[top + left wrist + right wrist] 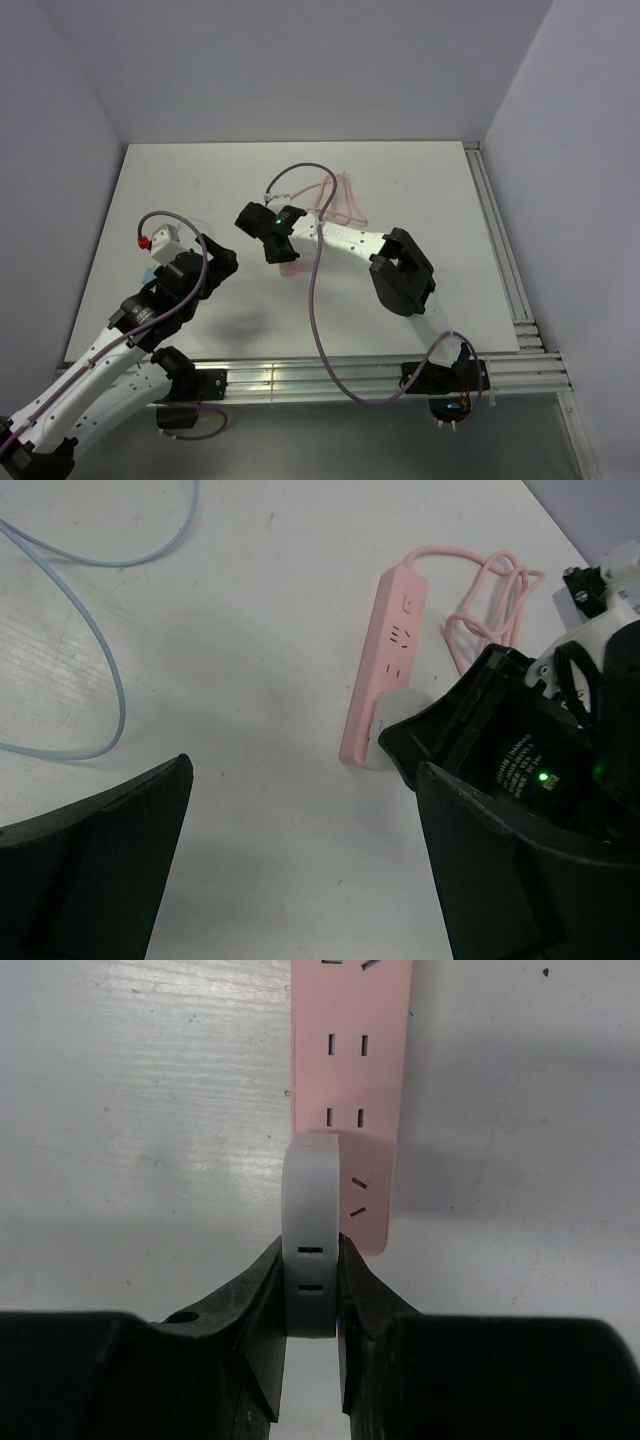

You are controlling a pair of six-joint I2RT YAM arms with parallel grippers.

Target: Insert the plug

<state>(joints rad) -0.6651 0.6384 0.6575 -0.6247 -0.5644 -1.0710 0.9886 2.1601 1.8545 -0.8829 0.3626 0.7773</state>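
Pale plug (312,1230) upright over pink strip (350,1050) end.

A white table (200,190) sits boxed in by plain pale lilac walls (300,60) on three sides. Aluminium rails (505,260) line its right and near edges.

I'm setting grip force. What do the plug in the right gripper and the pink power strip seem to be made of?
The plug: probably hard moulded plastic, pale and matte, judging by its smooth rounded edge and crisp slots. The pink power strip: likely rigid plastic, satin finish, with even colour and clean-cut socket holes. Looks alone cannot confirm either.
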